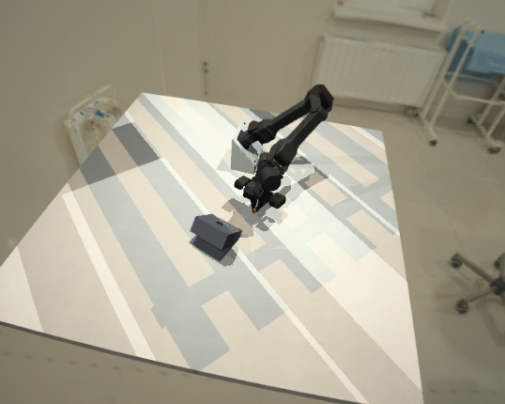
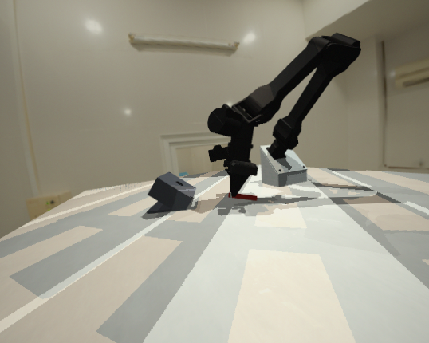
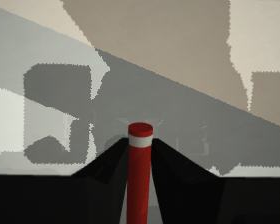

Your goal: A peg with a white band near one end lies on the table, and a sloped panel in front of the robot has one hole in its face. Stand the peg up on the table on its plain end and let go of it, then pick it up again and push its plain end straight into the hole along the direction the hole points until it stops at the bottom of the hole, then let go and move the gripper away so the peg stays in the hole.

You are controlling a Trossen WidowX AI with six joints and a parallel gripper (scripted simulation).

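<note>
The red peg (image 2: 247, 197) (image 3: 138, 175) lies almost flat at table level. Its white-banded end is at the fingertips, pointing up the wrist view, and its plain end runs back toward the robot's base. My gripper (image 1: 256, 209) (image 2: 234, 195) (image 3: 139, 145) points down and is shut on the peg just behind the white band. The dark sloped panel (image 1: 212, 227) (image 2: 170, 191) stands a short way beyond the gripper, left of it in the exterior view. Its one hole (image 1: 220, 224) (image 2: 179, 183) shows in the upward-tilted face. The fingers hide part of the peg.
The patterned table (image 1: 289, 357) (image 2: 202, 311) carries everything. The arm's grey wedge-shaped base mount (image 1: 241, 157) (image 2: 270, 171) stands behind the gripper. Shadows of the arm fall around the peg.
</note>
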